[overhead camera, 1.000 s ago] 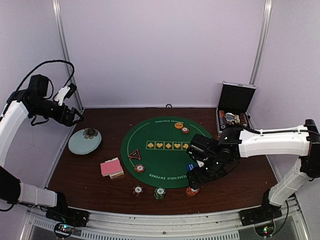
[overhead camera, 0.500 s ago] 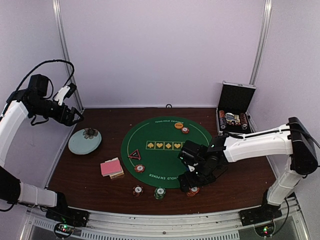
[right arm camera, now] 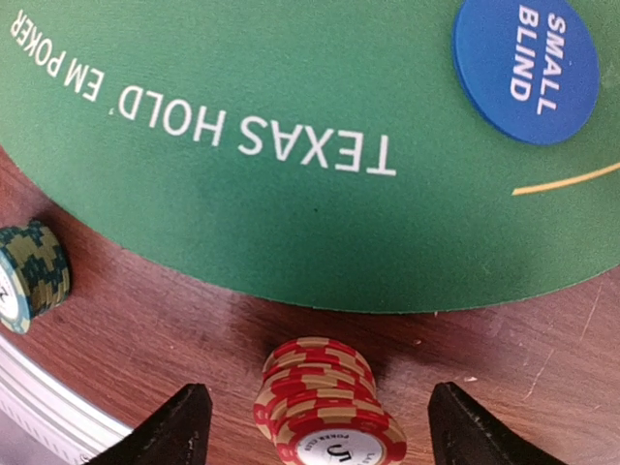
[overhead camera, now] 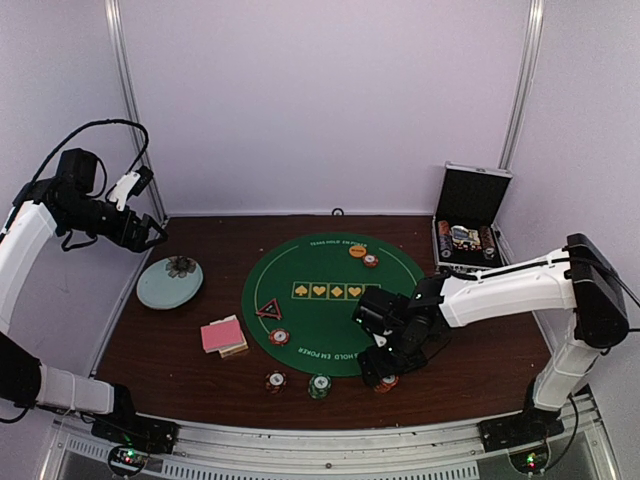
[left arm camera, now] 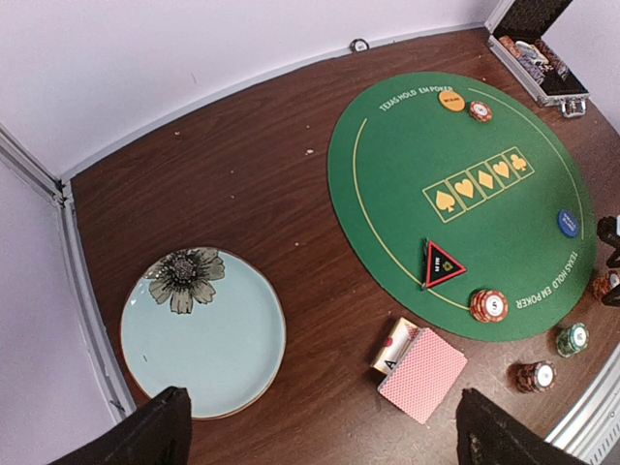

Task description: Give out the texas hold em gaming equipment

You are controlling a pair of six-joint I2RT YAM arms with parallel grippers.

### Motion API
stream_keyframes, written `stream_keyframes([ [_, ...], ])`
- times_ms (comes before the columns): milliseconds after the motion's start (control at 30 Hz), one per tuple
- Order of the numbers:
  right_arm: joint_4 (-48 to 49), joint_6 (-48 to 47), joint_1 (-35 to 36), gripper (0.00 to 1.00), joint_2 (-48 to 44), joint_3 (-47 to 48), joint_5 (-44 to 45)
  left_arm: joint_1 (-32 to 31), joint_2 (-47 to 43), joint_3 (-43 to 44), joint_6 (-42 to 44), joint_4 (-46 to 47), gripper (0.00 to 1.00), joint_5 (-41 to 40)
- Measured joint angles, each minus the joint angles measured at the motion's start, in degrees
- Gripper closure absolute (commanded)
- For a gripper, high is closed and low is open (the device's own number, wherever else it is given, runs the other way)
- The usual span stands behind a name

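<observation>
The left arm [overhead camera: 25, 240] is raised over the far-left corner of the table [overhead camera: 480, 370], with the left gripper [overhead camera: 152, 232] spread wide. The right arm [overhead camera: 510, 288] is stretched leftward. The right gripper [overhead camera: 378, 368] is lowered near the near edge, fingers parted.

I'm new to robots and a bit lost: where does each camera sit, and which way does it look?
Top external: high behind the arm bases, looking down on the round green felt mat; the left arm and right arm both show.
Left wrist: on the raised left arm, looking down at the pale blue flowered dish and the mat; its dark fingers show.
Right wrist: low over the red striped poker chip stack, its dark fingers either side.
Shared: both wrist views catch the blue round SMALL BLIND button.
</observation>
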Motion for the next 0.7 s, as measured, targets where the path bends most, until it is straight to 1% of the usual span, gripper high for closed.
stream_keyframes([
  [167,0.22,0.09,0.22,0.26,0.66,-0.04,0.04,0.0,0.0,0.0,0.02,0.0,0.02,0.0],
  [367,0.2,0.13,0.24,0.35,0.66,-0.04,0.24,0.0,0.0,0.0,0.04,0.0,0.02,0.0],
  [700,-0.87,-0.11,0.74,0.4,1.05,0.17,1.33,0.0,0.0,0.0,0.42,0.0,0.02,-0.02],
])
